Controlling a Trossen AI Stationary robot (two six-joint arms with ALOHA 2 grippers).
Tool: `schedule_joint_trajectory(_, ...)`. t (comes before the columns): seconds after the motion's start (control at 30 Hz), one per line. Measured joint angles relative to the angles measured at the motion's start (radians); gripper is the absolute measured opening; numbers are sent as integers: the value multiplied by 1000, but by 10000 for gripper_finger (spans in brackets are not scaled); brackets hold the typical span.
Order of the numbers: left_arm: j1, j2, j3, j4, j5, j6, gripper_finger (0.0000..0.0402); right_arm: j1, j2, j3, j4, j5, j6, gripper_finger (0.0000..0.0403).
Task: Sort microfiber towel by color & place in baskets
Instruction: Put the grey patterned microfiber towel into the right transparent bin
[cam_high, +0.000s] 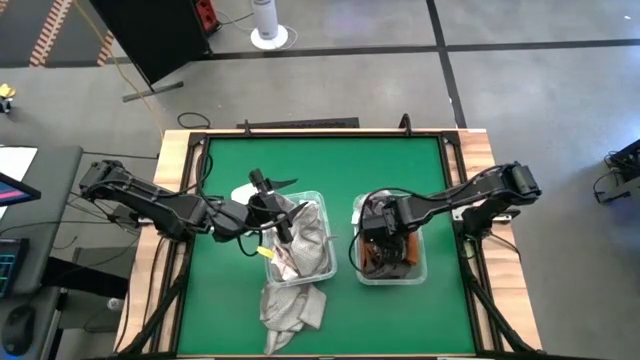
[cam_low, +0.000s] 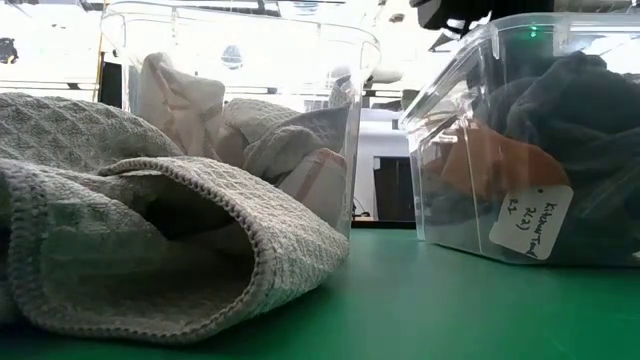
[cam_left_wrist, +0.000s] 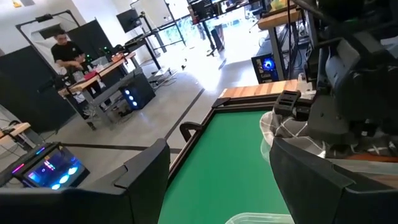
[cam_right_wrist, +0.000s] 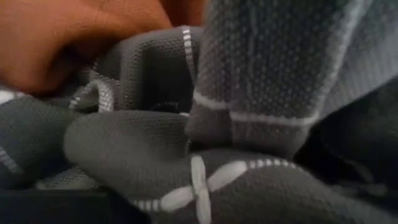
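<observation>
Over the left basket (cam_high: 322, 200) our left gripper (cam_high: 268, 186) hovers with fingers wide, empty. Right gripper (cam_high: 377, 232) is buried among dark towels (cam_high: 385, 262) in the right basket (cam_high: 420, 270); grip unclear. Next we judge: lift a grey towel out of the right basket.

clear plastic rectangular tubs: 2 (left (cam_high: 322, 200), right (cam_high: 420, 275)) | dark robot arms: 2 | pale grey waffle-weave towels lying outside the tubs: 1 (cam_high: 293, 308) | white paper tags: 1 (cam_low: 531, 222)
</observation>
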Motion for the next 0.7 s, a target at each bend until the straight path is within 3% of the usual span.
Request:
schedule_joint_trajectory(0.17, 0, 0, 0, -4, 0, -3, 265, -5, -1, 8, -7, -3, 0, 223)
schedule_joint_trajectory(0.33, 0, 0, 0, -5, 0, -6, 265, 10, -14, 149, -229, 30, 61, 223)
schedule_joint_trajectory(0.53, 0, 0, 0, -17, 0, -11, 265, 65, -50, 299, -347, 96, 108, 223)
schedule_joint_trajectory(0.7, 0, 0, 0, -23, 0, -17, 265, 95, -50, 392, -382, 272, 121, 223)
